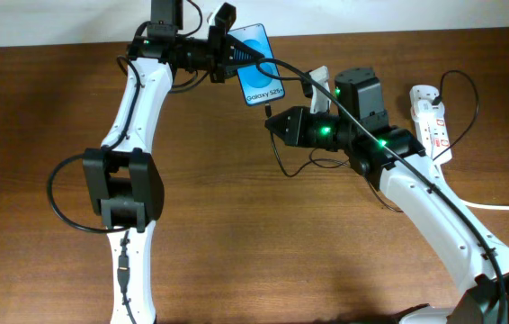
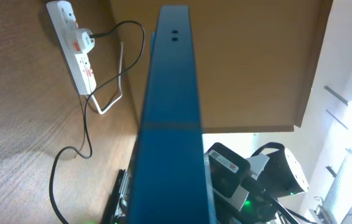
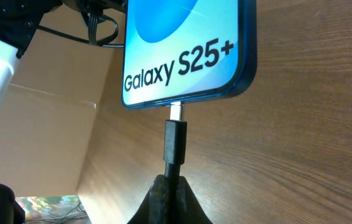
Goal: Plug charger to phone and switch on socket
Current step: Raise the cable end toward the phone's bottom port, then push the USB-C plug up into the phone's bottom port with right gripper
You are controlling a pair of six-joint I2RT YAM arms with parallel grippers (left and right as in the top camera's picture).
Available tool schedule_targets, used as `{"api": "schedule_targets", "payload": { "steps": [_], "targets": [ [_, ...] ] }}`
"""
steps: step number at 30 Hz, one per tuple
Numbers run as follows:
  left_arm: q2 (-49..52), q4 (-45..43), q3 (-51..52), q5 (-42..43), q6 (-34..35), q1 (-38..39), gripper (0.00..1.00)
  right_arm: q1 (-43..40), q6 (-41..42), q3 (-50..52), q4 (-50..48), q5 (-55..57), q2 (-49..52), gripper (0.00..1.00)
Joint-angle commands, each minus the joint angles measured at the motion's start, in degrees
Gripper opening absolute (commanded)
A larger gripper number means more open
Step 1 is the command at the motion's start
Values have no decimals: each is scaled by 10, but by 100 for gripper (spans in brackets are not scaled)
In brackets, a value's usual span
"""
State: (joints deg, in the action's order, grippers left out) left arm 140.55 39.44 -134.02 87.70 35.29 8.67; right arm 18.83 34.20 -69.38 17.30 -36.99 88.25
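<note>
The phone (image 1: 254, 65) has a blue screen reading "Galaxy S25+" and is held above the table by my left gripper (image 1: 229, 47), which is shut on its left side. In the left wrist view its dark blue edge (image 2: 170, 124) runs up the frame. My right gripper (image 1: 275, 121) is shut on the charger connector (image 3: 176, 143). The connector's silver tip touches the phone's (image 3: 182, 56) bottom port. The thin black cable (image 1: 371, 135) runs to the socket (image 1: 431, 122) at the right. The socket also shows in the left wrist view (image 2: 76, 46).
A thick white cord (image 1: 506, 207) leaves the socket toward the right edge. A small white camera mount sits on the right gripper. Black robot wires (image 1: 57, 193) loop beside the left arm. The brown wooden table (image 1: 236, 234) lies below.
</note>
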Motion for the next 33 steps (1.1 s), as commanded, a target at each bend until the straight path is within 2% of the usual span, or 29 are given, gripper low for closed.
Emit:
{"api": "schedule_targets", "payload": {
  "steps": [1,33],
  "targets": [
    [-17,-4,-3,24,-17,-2,0,-2,-10,-1,-4,-9,2,4],
    [-17,5,-3,11,-37,-3,0,-2,-14,-1,-6,-7,3,4]
  ]
}}
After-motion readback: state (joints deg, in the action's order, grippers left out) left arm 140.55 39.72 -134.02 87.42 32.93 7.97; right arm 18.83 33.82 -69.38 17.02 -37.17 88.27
